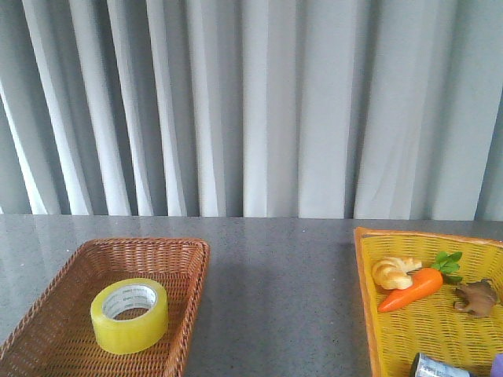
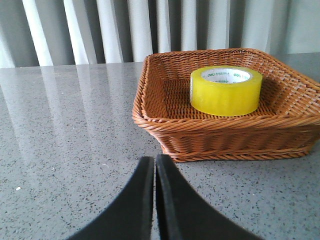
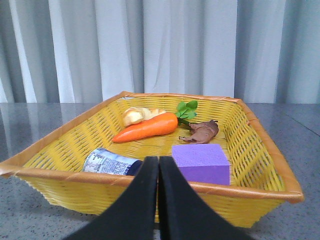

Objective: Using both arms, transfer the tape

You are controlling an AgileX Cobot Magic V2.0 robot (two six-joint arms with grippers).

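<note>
The yellow tape (image 1: pixel 130 315) lies flat in a brown wicker basket (image 1: pixel 189 259) at the front left of the table. It also shows in the left wrist view (image 2: pixel 226 91), inside the same basket (image 2: pixel 150 107). My left gripper (image 2: pixel 154 161) is shut and empty, low over the grey table, a short way outside the basket's near corner. My right gripper (image 3: pixel 158 161) is shut and empty, just outside the near rim of a yellow basket (image 3: pixel 240 190). Neither arm shows in the front view.
The yellow basket (image 1: pixel 363 267) at the front right holds a carrot (image 1: pixel 410 290), a croissant (image 1: pixel 394 272), a brown toy animal (image 1: pixel 476 298) and a silvery cylinder (image 1: pixel 438 367). A purple block (image 3: pixel 201 161) lies in it too. Grey curtains hang behind the table.
</note>
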